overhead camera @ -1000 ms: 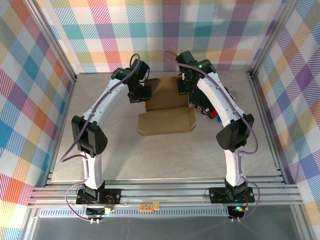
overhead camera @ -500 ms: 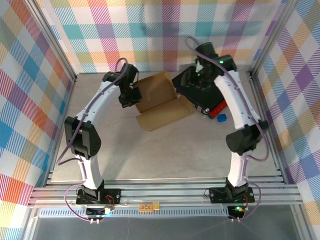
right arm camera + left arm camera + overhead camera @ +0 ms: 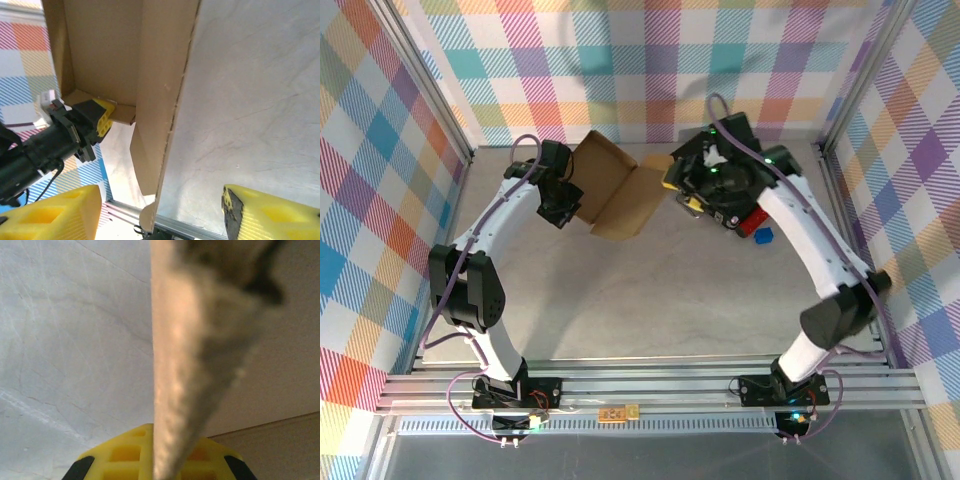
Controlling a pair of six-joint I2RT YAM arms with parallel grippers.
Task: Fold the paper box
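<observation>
Swung over to the back left since a second ago: box (image 3: 618,185), then already held up by both grippers, now turned, one panel rising toward the back wall, the next sloping down to the table (image 3: 650,300). Right arm pulled off the box's far edge in the same second.

Left gripper (image 3: 563,208) clamped on the box's left rim. Seen from the left wrist as a thin blurred edge of board running straight down between the closed yellow jaws. Held that way, by judgement, to keep the sheet up off the table and steady enough for creasing from the other side.

Right gripper (image 3: 160,215) with jaws wide apart, gripping nothing. Box's lower corner hanging loose in the gap, touching neither jaw as far as can be told. Placed just beside the box's right side, probably to take a fresh hold on a flap. Parked behind it: black case (image 3: 745,205), no part of the job.

Plain brown cardboard, thin, matte, slightly fuzzy along the cut edges. Flat panels joined at scored lines, one long flap turned up at an angle in the right wrist view, a small tab at the corner by the left gripper. Likely springy, apt to flop open once released. Table pale, marbled, smooth.
</observation>
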